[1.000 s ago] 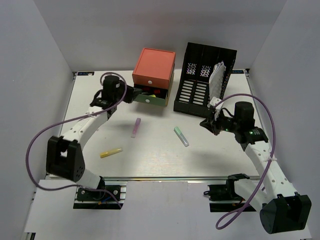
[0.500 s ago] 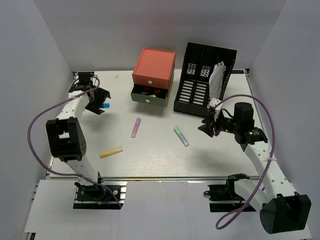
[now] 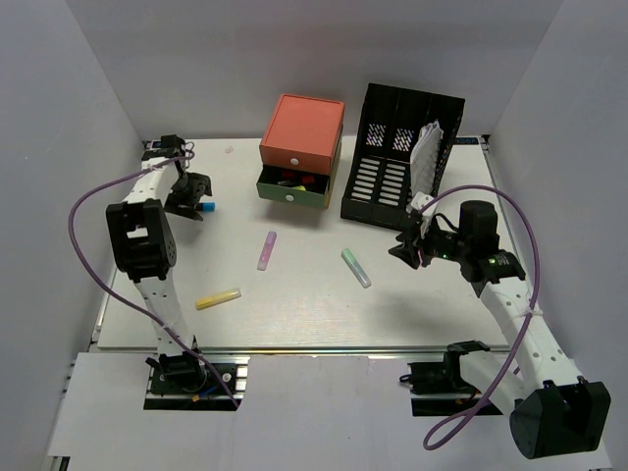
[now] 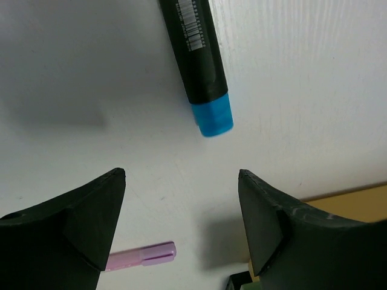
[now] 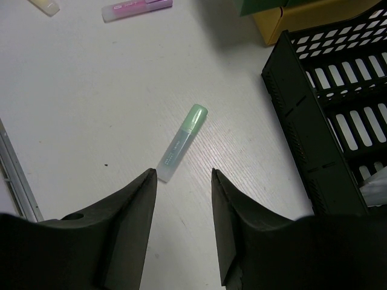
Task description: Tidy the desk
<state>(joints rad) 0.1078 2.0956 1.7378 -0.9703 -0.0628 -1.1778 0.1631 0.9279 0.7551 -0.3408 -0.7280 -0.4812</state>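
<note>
left end effector (image 4: 181, 181), swung away from the orange-topped drawer box (image 3: 301, 147), now hangs open and empty over a black blue-capped marker (image 4: 202, 66), probably the next pickup.

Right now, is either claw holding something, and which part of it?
Nothing is held. The left claw is open, with the blue-capped marker lying loose ahead of it. The right claw is open too, facing the green highlighter.

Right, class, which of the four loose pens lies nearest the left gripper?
The black marker with the blue cap, just ahead of the left gripper; the pink highlighter, green highlighter and yellow highlighter lie farther off.
</note>
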